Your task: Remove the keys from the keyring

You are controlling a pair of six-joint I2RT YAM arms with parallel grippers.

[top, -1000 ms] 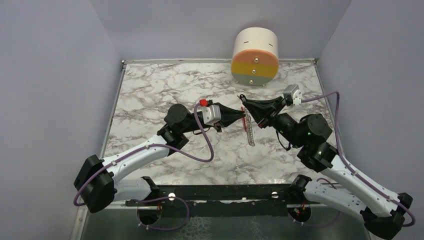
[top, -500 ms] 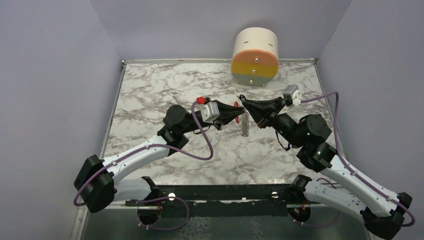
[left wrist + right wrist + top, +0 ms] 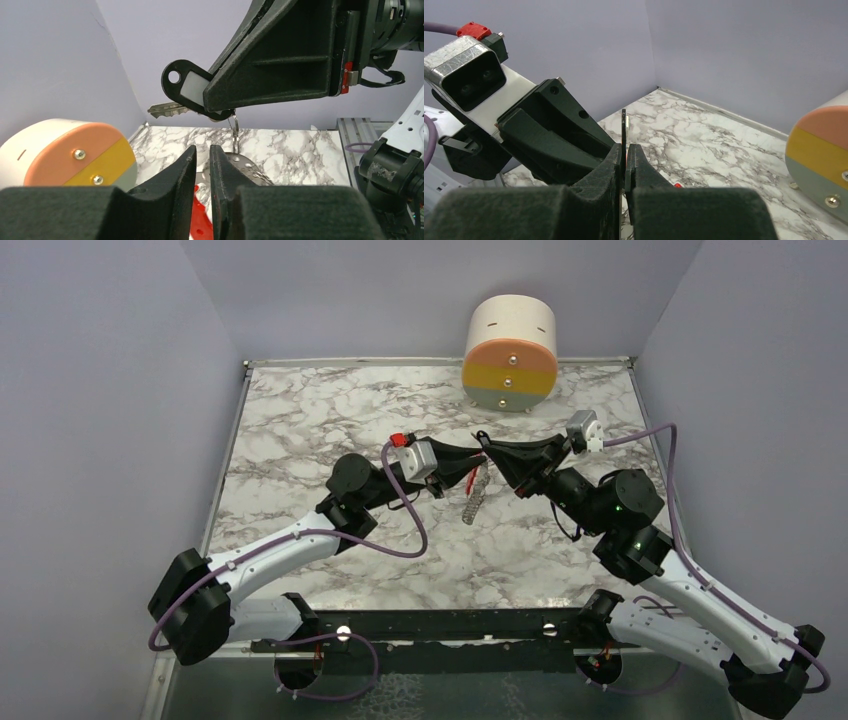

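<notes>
My right gripper [image 3: 491, 450] is shut on a black key tag [image 3: 187, 87] and holds the bunch above the table. A silver key [image 3: 167, 108] sticks out beside the tag. The thin keyring [image 3: 234, 125] hangs below the tag. From the ring a silvery perforated strip [image 3: 247, 167] slants down, seen tilted in the top view [image 3: 476, 498]. My left gripper [image 3: 202, 150] sits just under the ring, its jaws a narrow gap apart. A red piece [image 3: 202, 220] fills that gap. In the right wrist view the tag [image 3: 623, 122] shows edge-on between my right gripper's [image 3: 624, 147] fingers.
A round box [image 3: 510, 340] with an orange, yellow and grey face lies on its side at the back of the marble table [image 3: 300, 420]. Lavender-grey walls close in the left, back and right sides. Both arms meet over the table's middle.
My left gripper has moved slightly back toward the right gripper's tip. The silvery strip has swung from hanging straight down to a leftward tilt. The right arm has stayed put.
</notes>
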